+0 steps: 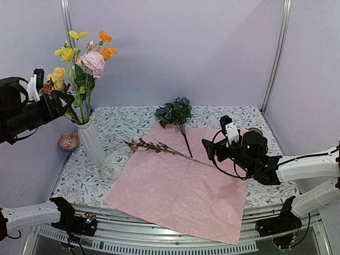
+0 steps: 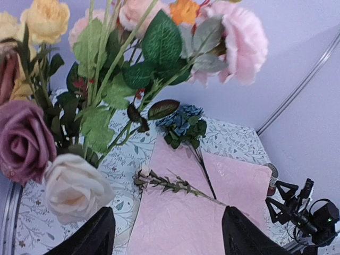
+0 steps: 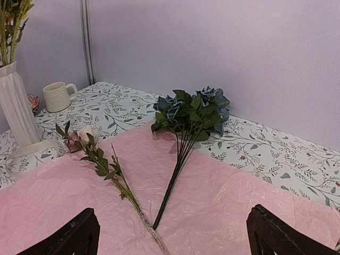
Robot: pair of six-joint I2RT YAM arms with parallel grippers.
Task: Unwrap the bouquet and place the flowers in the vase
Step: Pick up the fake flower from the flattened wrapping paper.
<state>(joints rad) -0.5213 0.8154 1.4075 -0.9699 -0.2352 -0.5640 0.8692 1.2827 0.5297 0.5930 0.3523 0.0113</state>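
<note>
Flowers (image 1: 87,61) in yellow, orange and pale pink stand stems-down in the vase (image 1: 93,141), a tall white ridged one on the patterned table (image 1: 228,117). The left end effector (image 1: 68,101) hangs level with the leaves above the vase's mouth, just to the left of the stems. Its fingers (image 2: 101,234) are spread apart with nothing between them, and mauve and cream roses fill the left of its wrist view.

To the right of the vase the pink wrapping paper (image 1: 180,196) lies unfolded and flat. A bunch of blue roses (image 1: 174,112) lies on the paper's far edge, well to the right of the vase, its stems pointing away from it. A leafy sprig (image 1: 154,146) with small cream and mauve buds lies closer to the vase. A cream ribbon (image 1: 114,162) curls at the vase's foot.

The right end effector (image 1: 208,150) hovers over the paper, far to the right of the vase, fingers (image 3: 69,236) spread wide and holding nothing. A cream mug (image 3: 57,96) stands beyond the vase.
</note>
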